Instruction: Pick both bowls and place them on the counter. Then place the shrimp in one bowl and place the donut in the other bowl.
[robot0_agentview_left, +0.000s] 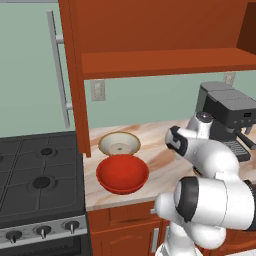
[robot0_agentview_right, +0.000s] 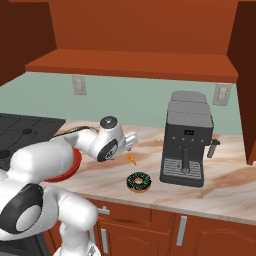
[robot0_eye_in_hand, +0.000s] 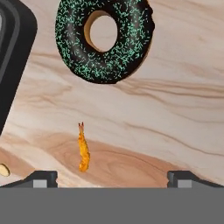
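Note:
The cream-beige bowl (robot0_agentview_left: 119, 144) and the red bowl (robot0_agentview_left: 122, 173) stand side by side on the counter (robot0_agentview_left: 156, 150), near the stove; the red one's edge (robot0_agentview_right: 76, 165) peeks out behind my arm. The tiny orange shrimp (robot0_eye_in_hand: 83, 151) lies on the marbled stone, with the chocolate-iced donut (robot0_eye_in_hand: 105, 39) beyond it. In the right base view the shrimp (robot0_agentview_right: 131, 159) is just below my gripper (robot0_agentview_right: 134, 140) and the donut (robot0_agentview_right: 139, 182) sits nearer the front edge. My gripper (robot0_eye_in_hand: 112, 178) hovers open over the shrimp, which lies left of centre between the fingertips (robot0_eye_in_hand: 43, 178).
A dark grey coffee machine (robot0_agentview_right: 187, 145) stands on the counter right of the donut, its base (robot0_eye_in_hand: 13, 57) close to the shrimp. The black stove (robot0_agentview_left: 35, 175) lies left of the bowls. A wooden shelf (robot0_agentview_right: 135, 65) and cabinets hang overhead.

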